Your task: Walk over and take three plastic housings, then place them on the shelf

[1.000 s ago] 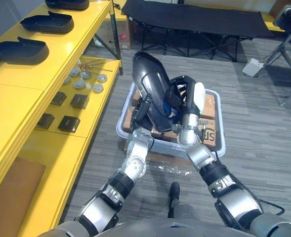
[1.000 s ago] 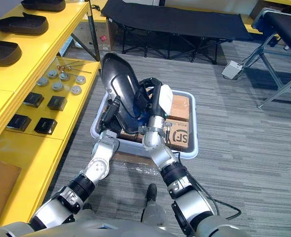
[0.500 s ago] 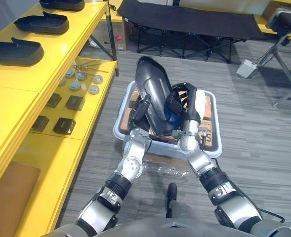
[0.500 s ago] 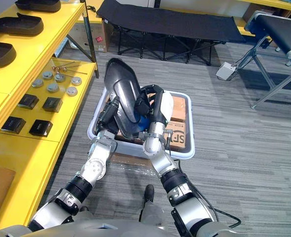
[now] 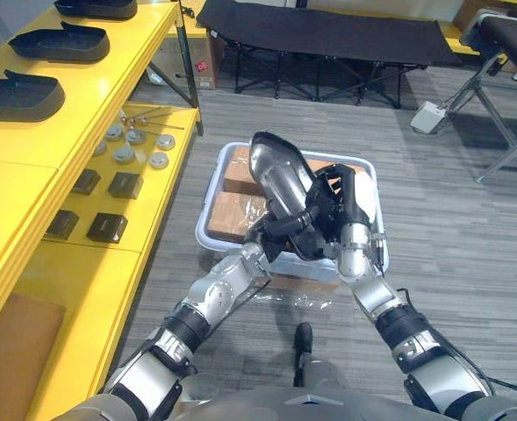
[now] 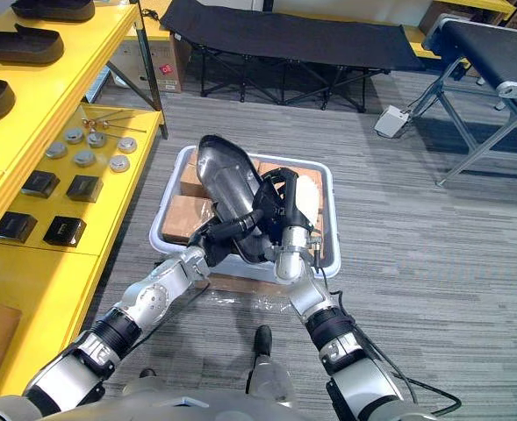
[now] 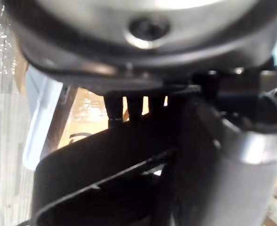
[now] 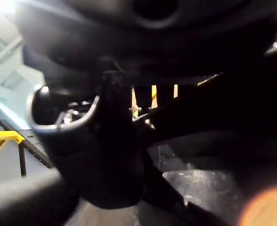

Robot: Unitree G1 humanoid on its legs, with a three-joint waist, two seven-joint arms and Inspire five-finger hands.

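Over the bin the housing now leans lower, left hand and right hand fingers clamping it.

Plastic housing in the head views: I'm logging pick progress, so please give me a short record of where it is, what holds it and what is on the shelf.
held item: dark plastic housing, tilted, above the bin
right hand: curled over the housing's edge
left hand: against the housing's lower side
bin: pale, on the floor, cardboard boxes inside
shelf: yellow, on the robot's left
shelved housings: on the top level
lower level: black boxes, metal discs
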